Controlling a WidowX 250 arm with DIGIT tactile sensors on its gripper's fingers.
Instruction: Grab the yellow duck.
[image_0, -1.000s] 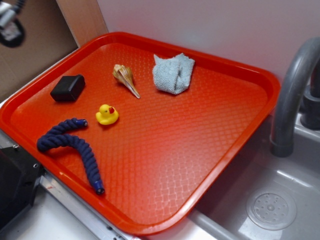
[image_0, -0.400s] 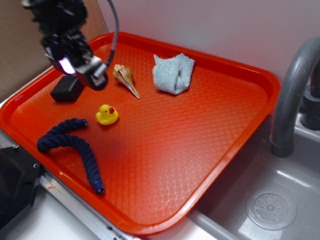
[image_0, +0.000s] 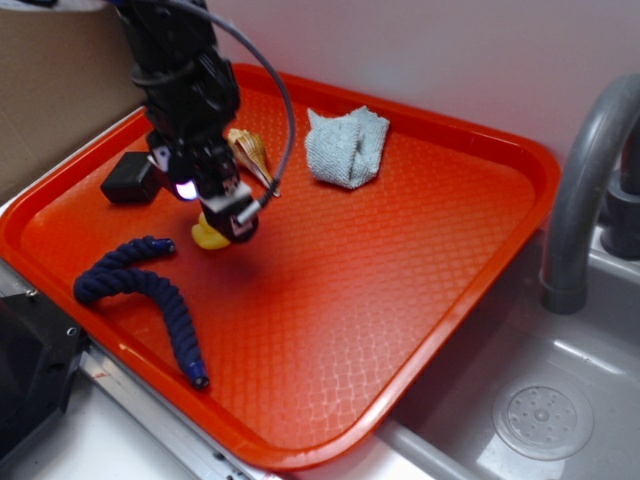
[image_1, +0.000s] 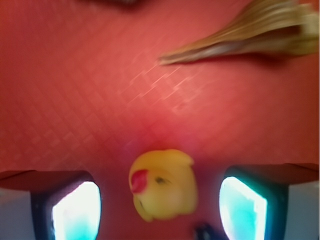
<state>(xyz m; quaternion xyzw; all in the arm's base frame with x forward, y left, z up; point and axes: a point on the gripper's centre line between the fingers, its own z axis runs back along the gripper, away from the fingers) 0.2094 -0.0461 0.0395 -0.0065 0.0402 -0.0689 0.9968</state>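
Observation:
The yellow duck (image_1: 162, 184) sits on the red tray (image_0: 400, 290), between my two open fingers in the wrist view, with a gap on each side. In the exterior view only its lower edge (image_0: 207, 238) shows under my gripper (image_0: 228, 215), which hangs right over it at the tray's left part. The fingers (image_1: 75, 210) glow white-cyan at the bottom corners. The jaws are open and hold nothing.
A seashell (image_1: 250, 32) lies just beyond the duck; it is partly hidden in the exterior view (image_0: 250, 150). A black block (image_0: 128, 178), a blue rope (image_0: 150, 295) and a grey cloth (image_0: 346, 146) lie on the tray. A sink faucet (image_0: 585, 190) stands at right.
The arm came in from the upper left and moved down and right over the duck. The duck and other objects have not moved.

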